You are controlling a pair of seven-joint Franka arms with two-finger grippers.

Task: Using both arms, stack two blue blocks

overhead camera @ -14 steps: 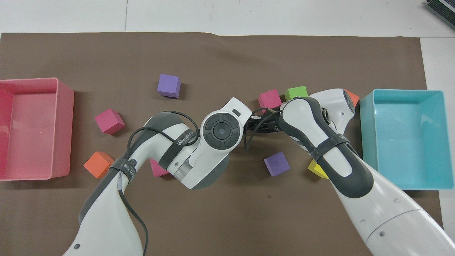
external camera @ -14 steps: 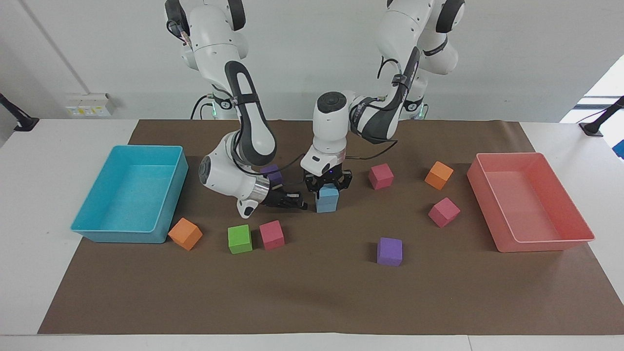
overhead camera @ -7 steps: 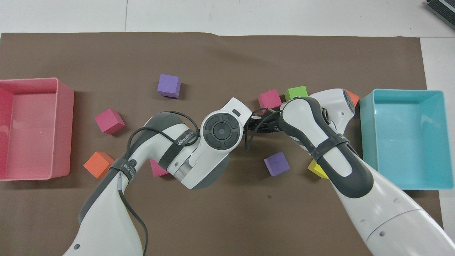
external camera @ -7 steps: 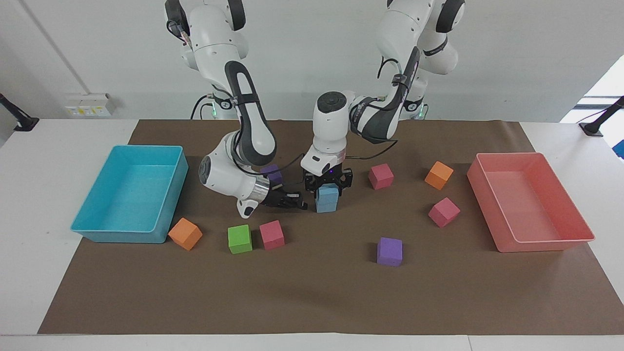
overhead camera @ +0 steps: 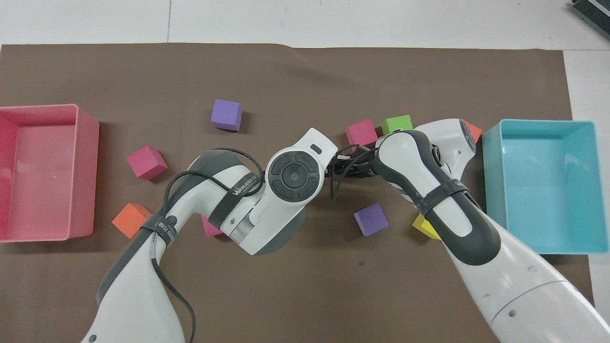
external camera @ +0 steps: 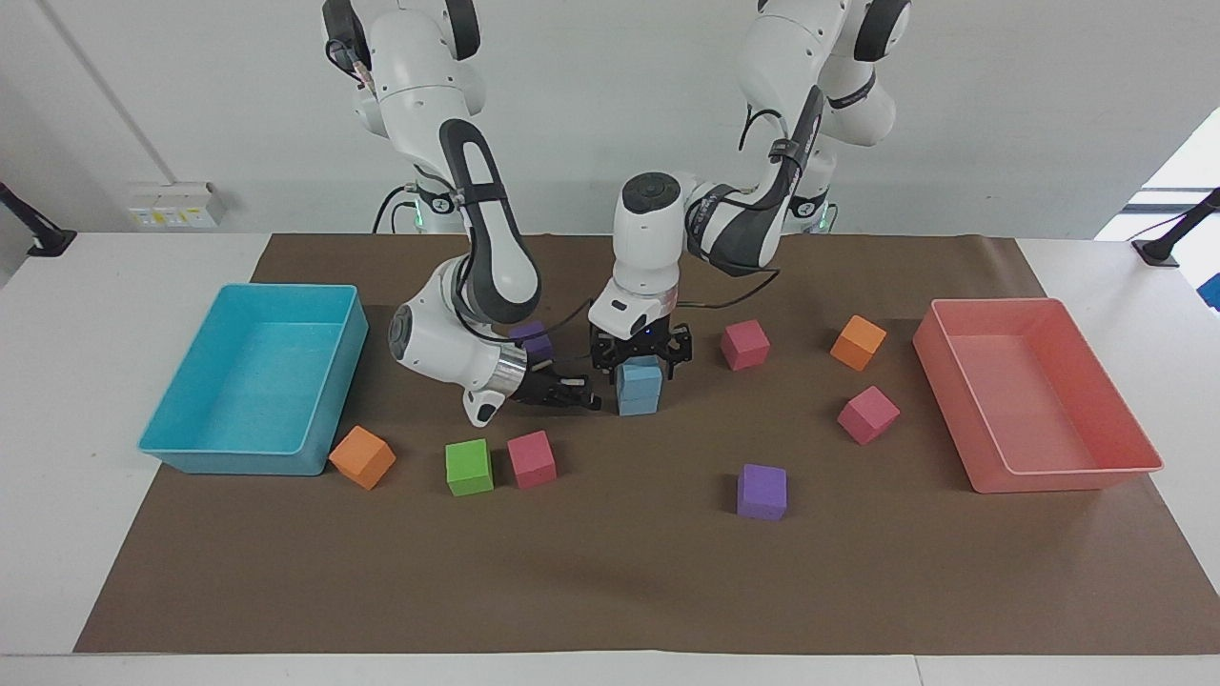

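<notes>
Two blue blocks (external camera: 639, 386) stand stacked mid-worktop. The left tool (external camera: 638, 349), released, hangs straddling the top block; the right tool (external camera: 583, 395), clenched empty, lies just beside. Open brown mat (external camera: 610, 581) spans toward the worktop's front edge.

One camera stands high across the table (external camera: 57, 381) and looks back at the two robots, so it takes in the whole brown mat (external camera: 610, 591). The other hangs above the robots' end and looks steeply down, closer. Both views share the mat (overhead camera: 286, 71), turned by half a turn.
</notes>
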